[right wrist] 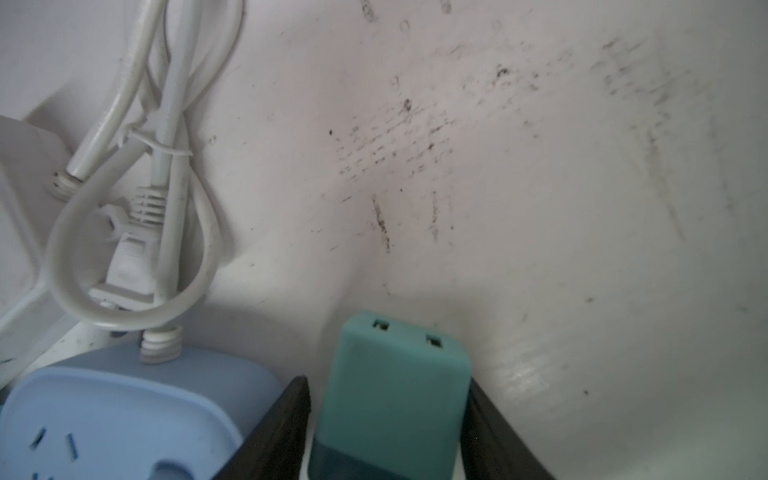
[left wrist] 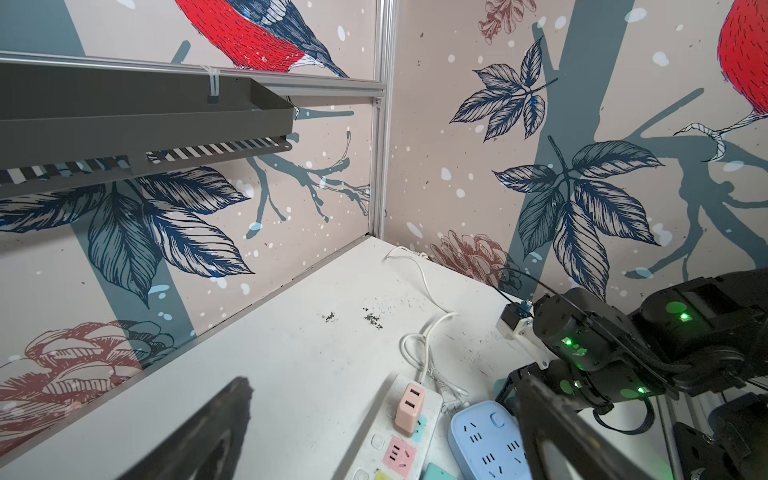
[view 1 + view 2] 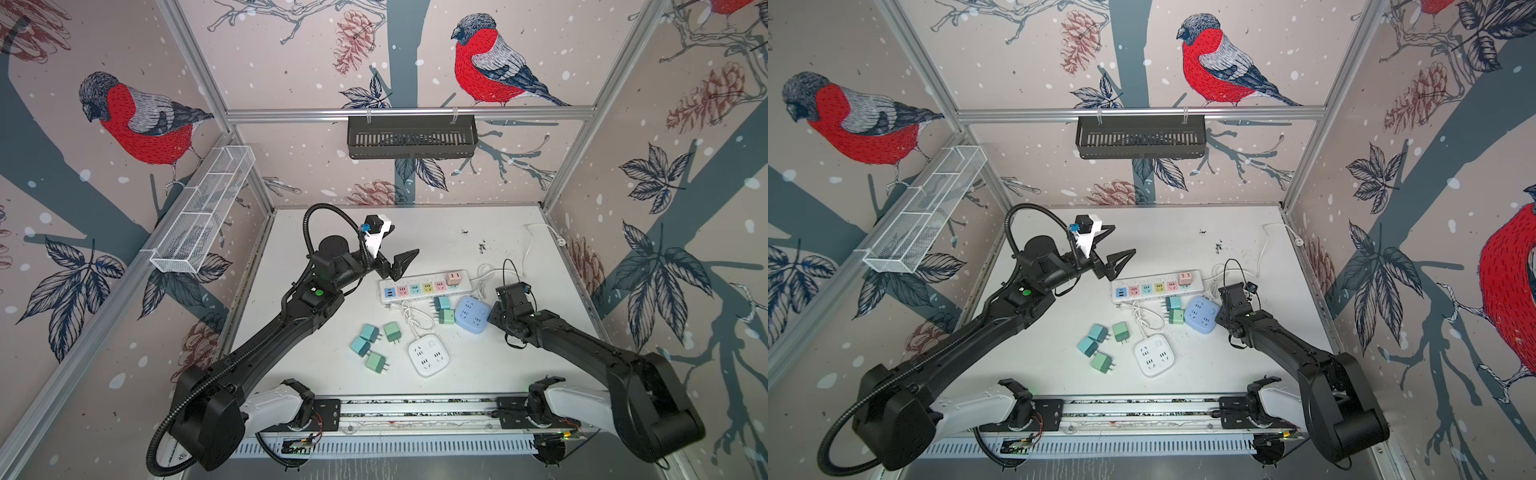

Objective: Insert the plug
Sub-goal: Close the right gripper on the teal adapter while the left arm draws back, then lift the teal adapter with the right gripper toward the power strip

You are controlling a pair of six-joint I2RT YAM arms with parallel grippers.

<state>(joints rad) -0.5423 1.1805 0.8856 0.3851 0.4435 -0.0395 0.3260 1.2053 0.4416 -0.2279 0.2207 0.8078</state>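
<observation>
A teal plug (image 1: 399, 353) stands between the fingers of my right gripper (image 1: 388, 378), just beside the blue cube socket (image 1: 116, 407). One finger touches its side and a thin gap shows at the other, so the jaws are still open. In both top views the right wrist (image 3: 514, 296) hides this plug and the fingers. The white power strip (image 3: 424, 284) with coloured sockets lies mid-table, a pink plug (image 3: 453, 277) seated at its end. My left gripper (image 3: 1125, 239) hangs wide open and empty above the table, behind the strip's left end.
Two teal plugs (image 3: 444, 309) lie between the strip and the blue cube (image 3: 472, 312). Several green and teal plugs (image 3: 374, 345) and a white cube socket (image 3: 428, 353) lie nearer the front. White cables (image 3: 486, 274) coil behind the right wrist. A black shelf (image 3: 411, 137) hangs on the back wall.
</observation>
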